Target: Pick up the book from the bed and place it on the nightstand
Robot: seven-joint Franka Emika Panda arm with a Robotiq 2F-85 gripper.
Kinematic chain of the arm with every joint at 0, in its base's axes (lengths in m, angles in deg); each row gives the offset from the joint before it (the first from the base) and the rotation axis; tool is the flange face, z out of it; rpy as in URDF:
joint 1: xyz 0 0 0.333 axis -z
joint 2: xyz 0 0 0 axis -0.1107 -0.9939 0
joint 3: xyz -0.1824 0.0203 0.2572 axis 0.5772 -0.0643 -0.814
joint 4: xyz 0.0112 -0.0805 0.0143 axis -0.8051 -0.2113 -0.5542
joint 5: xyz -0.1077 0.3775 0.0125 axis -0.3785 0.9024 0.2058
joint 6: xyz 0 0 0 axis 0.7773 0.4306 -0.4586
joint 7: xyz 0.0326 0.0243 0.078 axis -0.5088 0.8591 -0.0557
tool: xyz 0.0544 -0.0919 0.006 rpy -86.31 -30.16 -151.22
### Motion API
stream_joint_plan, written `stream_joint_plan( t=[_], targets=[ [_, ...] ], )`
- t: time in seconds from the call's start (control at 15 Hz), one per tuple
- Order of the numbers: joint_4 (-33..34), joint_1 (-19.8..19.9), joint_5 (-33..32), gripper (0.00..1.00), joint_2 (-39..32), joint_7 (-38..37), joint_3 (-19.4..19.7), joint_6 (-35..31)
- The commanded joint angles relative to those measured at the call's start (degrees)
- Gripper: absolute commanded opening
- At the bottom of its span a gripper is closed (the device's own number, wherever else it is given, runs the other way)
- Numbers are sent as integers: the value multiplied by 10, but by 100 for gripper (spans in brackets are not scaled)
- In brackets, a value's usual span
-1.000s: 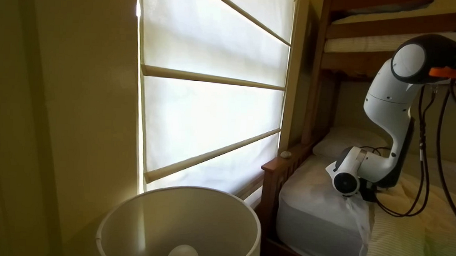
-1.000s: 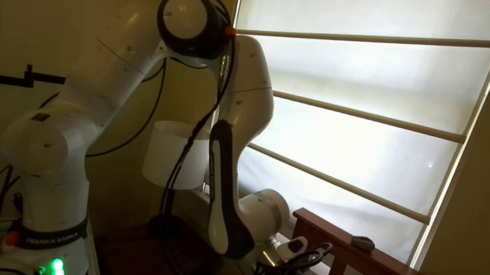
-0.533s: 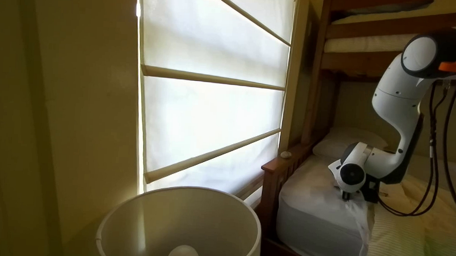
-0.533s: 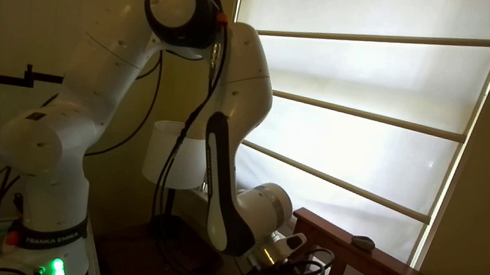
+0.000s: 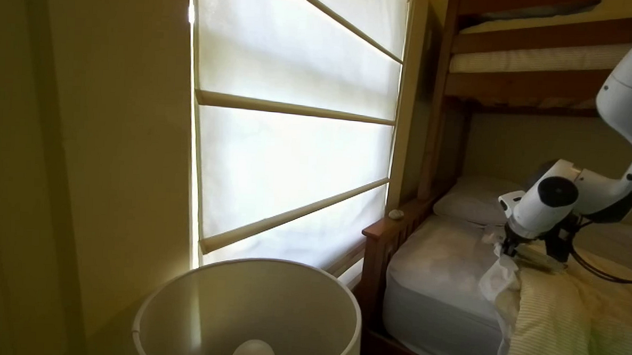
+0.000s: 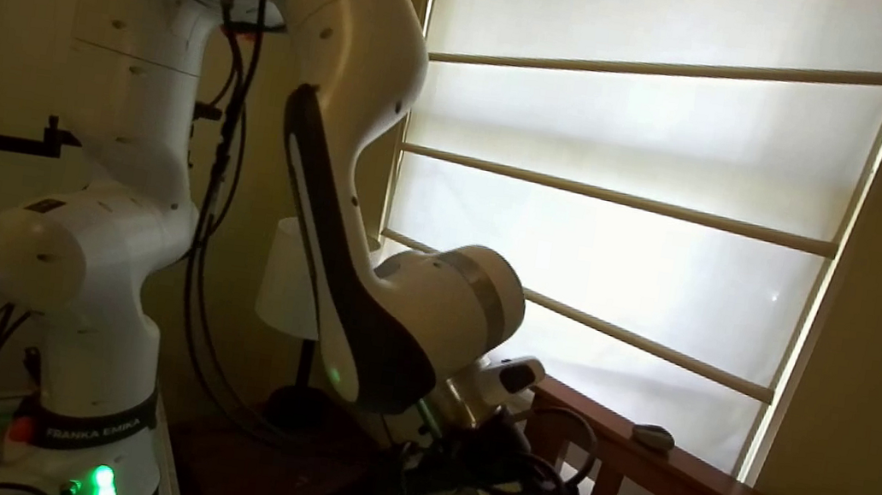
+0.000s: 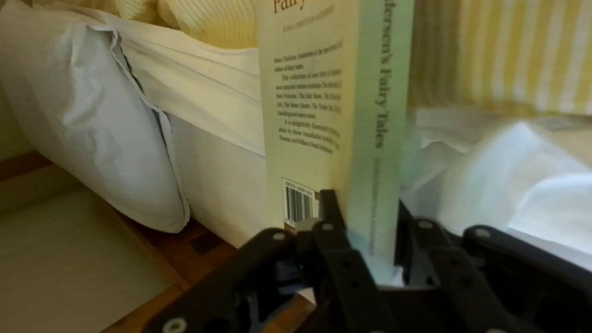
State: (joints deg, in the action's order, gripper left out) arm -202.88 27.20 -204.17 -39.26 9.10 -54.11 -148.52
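Pale green, the book (image 7: 335, 115) is pinched between my jaws near its barcode (image 7: 299, 203), over the bed (image 5: 440, 263). Held so close to one end, it could twist loose; rumpled white sheet (image 7: 490, 175) nearby might snag.

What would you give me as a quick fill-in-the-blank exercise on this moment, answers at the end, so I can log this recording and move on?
1. The title on the spine of the book ends "Fairy ____".
2. The fingers grip the book near its printed ____, a row of black bars.
3. The light on the robot's base glows ____.
4. Inside the lampshade is a white, rounded ____.

Missing words: Tales; barcode; green; bulb.
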Motion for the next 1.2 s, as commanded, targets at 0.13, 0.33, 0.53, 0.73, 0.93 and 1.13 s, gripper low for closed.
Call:
stream_joint_plan(
  t=[0.13,0.33,0.53,0.73,0.93,1.13],
  targets=[
    [7,21,-23,6,78,-34,14,-148],
    [14,14,10,6,49,0,3,-123],
    [15,-10,43,6,17,31,-21,-71],
    [63,-42,28,6,-39,12,-63,-79],
    [97,-52,10,6,-51,14,-87,-81],
    [132,-50,31,6,-79,45,-86,-112]
  ],
)
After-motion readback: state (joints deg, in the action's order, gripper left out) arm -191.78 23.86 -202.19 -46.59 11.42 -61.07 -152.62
